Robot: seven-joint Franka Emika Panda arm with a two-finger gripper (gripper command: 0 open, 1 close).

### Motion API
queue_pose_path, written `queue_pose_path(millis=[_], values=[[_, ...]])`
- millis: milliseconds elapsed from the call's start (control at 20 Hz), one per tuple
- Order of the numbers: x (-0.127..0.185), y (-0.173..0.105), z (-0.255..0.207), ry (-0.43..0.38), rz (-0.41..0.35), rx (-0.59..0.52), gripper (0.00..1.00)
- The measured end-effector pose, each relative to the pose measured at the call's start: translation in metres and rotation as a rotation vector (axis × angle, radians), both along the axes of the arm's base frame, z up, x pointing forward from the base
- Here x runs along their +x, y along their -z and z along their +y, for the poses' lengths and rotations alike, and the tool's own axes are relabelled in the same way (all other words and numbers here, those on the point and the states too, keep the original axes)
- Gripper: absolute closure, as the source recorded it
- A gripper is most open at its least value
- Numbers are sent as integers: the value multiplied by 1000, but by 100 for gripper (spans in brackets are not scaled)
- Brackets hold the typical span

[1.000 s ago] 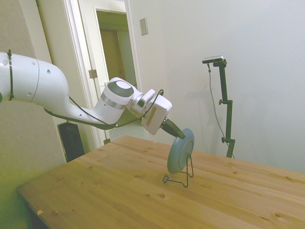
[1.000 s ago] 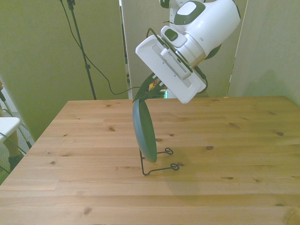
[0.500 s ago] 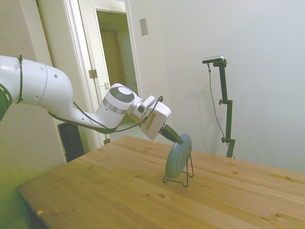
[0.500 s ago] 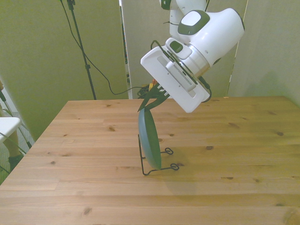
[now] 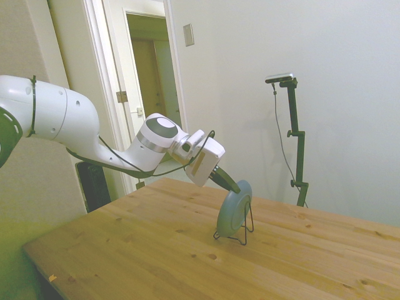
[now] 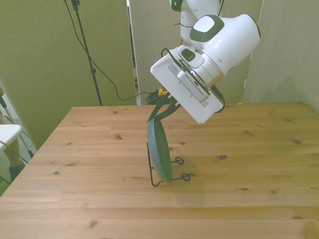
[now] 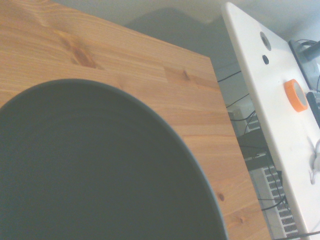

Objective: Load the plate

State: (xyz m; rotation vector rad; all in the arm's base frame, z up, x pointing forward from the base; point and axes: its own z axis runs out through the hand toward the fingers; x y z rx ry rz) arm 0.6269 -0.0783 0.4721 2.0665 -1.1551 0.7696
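One arm slants down over the bench (image 5: pixel 156 250); its gripper (image 5: pixel 226 182) fingers pinch the plate (image 5: pixel 234 209) rim, plate upright in the wire stand (image 6: pixel 169 174).

1. One plate (image 5: pixel 234 211), grey-green, on edge at the centre of the side view; it also fills the lower left of the wrist view (image 7: pixel 95 170).
2. One black wire stand (image 6: pixel 167 177), at the lower centre of the front view.
3. One wooden desk (image 5: pixel 156 250) across the lower half of the side view.
4. One white arm, with one tool (image 6: pixel 159 110).
5. One white side table (image 7: pixel 270 85) at the right of the wrist view, with one orange tape roll (image 7: pixel 296 95).
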Motion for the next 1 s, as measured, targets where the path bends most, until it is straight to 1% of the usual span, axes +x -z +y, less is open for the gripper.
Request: queue_pose_path(millis=[250,400,500,600,700,800,900,1000], values=[[-1,6,-4,9,10,3,0],[-2,2,-4,17,4,24,0],[-7,-12,-2,17,-9,58,0],[-18,-39,4,1,-31,95,0],[-36,-69,16,-35,-49,164,0],[-59,-90,35,-92,-29,256,0],[-80,-96,53,-148,4,342,0],[-92,-92,65,-200,42,427,0]])
